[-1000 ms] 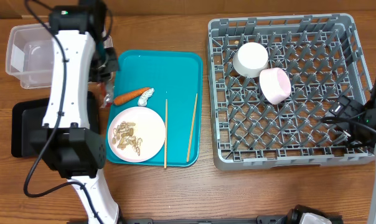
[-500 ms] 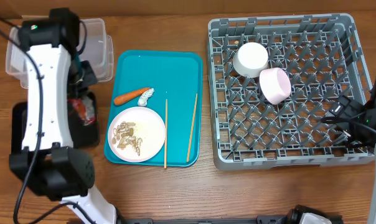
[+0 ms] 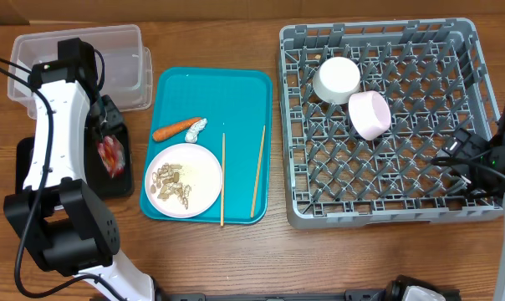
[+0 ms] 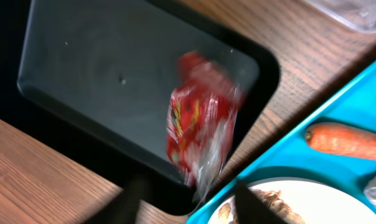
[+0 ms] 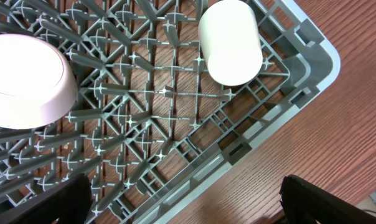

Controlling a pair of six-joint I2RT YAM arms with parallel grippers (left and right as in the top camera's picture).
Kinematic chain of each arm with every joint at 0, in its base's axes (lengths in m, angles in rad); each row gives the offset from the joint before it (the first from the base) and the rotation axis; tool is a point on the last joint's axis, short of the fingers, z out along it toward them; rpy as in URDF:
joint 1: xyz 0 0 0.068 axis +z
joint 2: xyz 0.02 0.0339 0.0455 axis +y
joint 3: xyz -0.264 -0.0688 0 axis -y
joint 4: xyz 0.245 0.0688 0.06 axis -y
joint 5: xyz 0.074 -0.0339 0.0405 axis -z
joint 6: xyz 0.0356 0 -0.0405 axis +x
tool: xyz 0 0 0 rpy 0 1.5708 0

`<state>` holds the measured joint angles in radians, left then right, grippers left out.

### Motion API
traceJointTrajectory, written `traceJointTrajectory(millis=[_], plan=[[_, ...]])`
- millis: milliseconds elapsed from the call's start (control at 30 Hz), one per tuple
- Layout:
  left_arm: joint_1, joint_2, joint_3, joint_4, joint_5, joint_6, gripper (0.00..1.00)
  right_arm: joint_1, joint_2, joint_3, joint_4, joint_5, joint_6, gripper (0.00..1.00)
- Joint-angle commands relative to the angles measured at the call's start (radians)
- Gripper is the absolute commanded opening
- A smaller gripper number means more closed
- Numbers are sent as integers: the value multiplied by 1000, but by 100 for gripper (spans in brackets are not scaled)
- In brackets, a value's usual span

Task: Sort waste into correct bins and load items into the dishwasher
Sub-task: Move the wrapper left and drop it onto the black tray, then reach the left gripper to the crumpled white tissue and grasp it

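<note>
The shiny red wrapper [image 3: 110, 155] is dropping into the black tray [image 3: 35, 171], near its right end; the left wrist view shows the wrapper [image 4: 197, 130] blurred in the air above the tray floor [image 4: 94, 74]. My left gripper [image 4: 191, 202] is open just above it, fingers apart on either side of the wrapper's tail. On the teal tray lie the carrot [image 3: 177, 129], the crumpled white wrapper [image 3: 197, 127], a white plate [image 3: 204, 171] holding nut-shell scraps [image 3: 170, 184], and two chopsticks [image 3: 222, 180]. My right gripper [image 5: 182, 205] is open and empty over the dish rack's edge [image 5: 238, 152].
The clear tub [image 3: 77, 58] stands behind the black tray. The grey dish rack [image 3: 386, 213] holds a white cup [image 3: 336, 78] and an upturned bowl [image 3: 369, 114]. The teal tray [image 3: 236, 92] sits between the bins and the rack.
My left arm swung left from the teal tray's edge to over the black tray with the red wrapper, which is now falling into that tray. The right arm has not moved.
</note>
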<state>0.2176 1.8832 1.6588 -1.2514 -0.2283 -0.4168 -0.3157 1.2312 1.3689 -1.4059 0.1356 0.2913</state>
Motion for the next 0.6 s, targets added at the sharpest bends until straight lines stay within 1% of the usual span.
traceJointTrajectory(millis=[0,33,67,100,167,233,367,467,567], plan=[[-2,-4,-18,12,-3,-10,68,-5,-12,18,5,2,1,100],[-2,-4,-15,12,-3,-9,73,-5,-12,18,5,2,1,100],[-2,-4,-7,11,1,-4,75,-5,-12,18,5,2,1,100],[-2,-4,-3,11,8,4,75,-5,-12,18,5,2,1,100],[-9,-6,19,7,58,57,73,-5,-12,18,6,2,1,100],[-41,-8,54,8,137,117,72,-5,-12,18,9,2,1,100],[-128,-8,82,35,207,198,74,-5,-12,18,8,-3,1,100],[-222,-5,79,85,248,293,74,-5,-12,18,8,-3,1,100],[-296,1,77,125,237,342,80,-5,-12,18,8,-3,1,100]])
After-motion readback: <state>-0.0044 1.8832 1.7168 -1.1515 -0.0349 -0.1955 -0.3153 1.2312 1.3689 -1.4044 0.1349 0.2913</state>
